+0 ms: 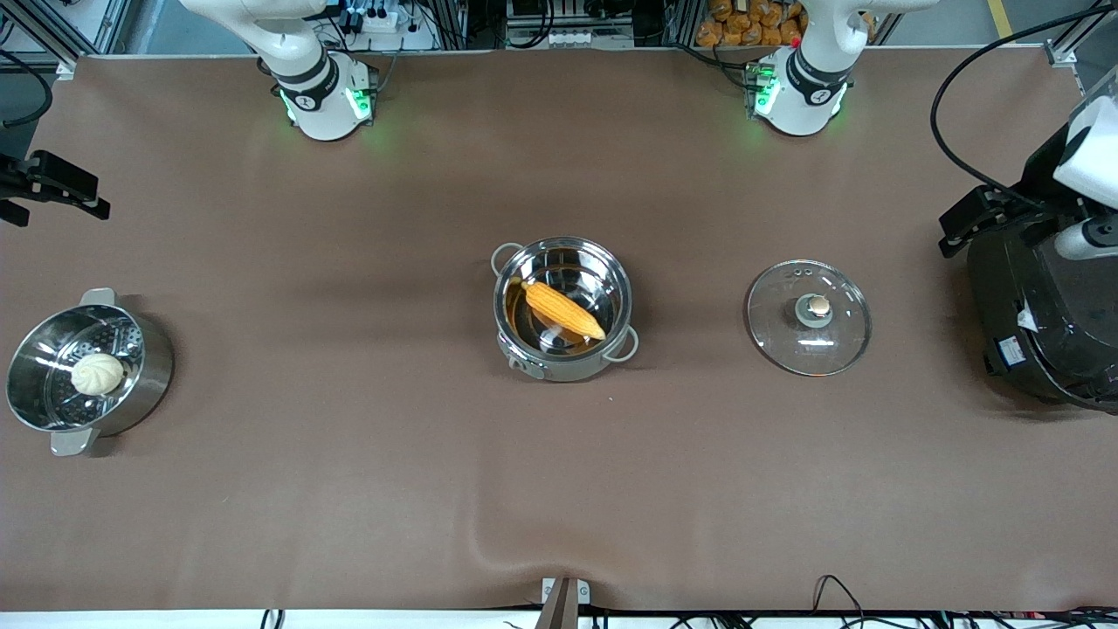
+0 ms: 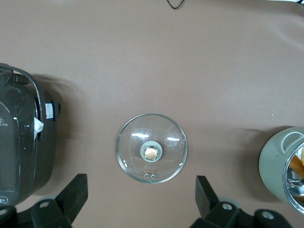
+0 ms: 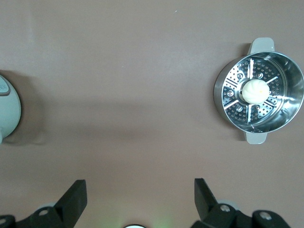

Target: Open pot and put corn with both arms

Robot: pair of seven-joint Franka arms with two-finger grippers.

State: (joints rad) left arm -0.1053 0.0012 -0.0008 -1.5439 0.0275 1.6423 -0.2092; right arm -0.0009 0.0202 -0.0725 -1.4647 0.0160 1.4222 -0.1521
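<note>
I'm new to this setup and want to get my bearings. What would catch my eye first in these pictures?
The orange corn lying in the open pot at mid-table stands out first. The glass lid lies flat on the table beside the pot, toward the left arm's end. The left gripper hangs over the lid and the right gripper over bare table, both with jaws open and holding nothing.

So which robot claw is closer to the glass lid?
The left claw. It hangs open high over the table by the glass lid; the right claw hangs open toward the steamer pot's end.
</note>
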